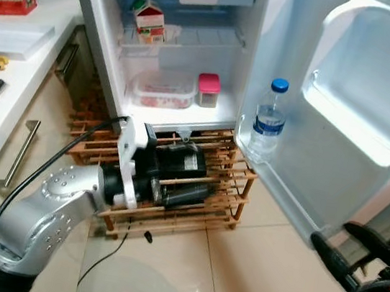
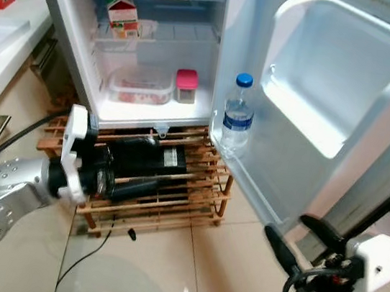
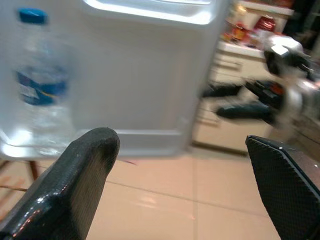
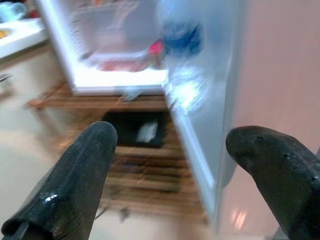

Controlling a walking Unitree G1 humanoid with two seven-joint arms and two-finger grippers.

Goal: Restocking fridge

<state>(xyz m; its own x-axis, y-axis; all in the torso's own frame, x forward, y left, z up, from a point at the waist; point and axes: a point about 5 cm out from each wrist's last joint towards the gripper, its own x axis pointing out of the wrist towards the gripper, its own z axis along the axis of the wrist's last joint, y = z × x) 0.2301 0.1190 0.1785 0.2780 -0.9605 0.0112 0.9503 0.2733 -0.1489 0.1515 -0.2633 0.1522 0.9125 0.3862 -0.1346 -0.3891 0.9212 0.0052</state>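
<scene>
clear plastic bottle (image 1: 268, 123), slatted wood rack (image 1: 210, 192), glossy floor tiles (image 1: 264, 272)

Bright even indoor light, sharp head views, motion-blurred wrist views, floor glare

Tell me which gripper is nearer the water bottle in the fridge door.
Left, narrowly. The left gripper is low before the wooden rack, beside the water bottle; the right gripper is lower, beyond the door's outer edge.
</scene>
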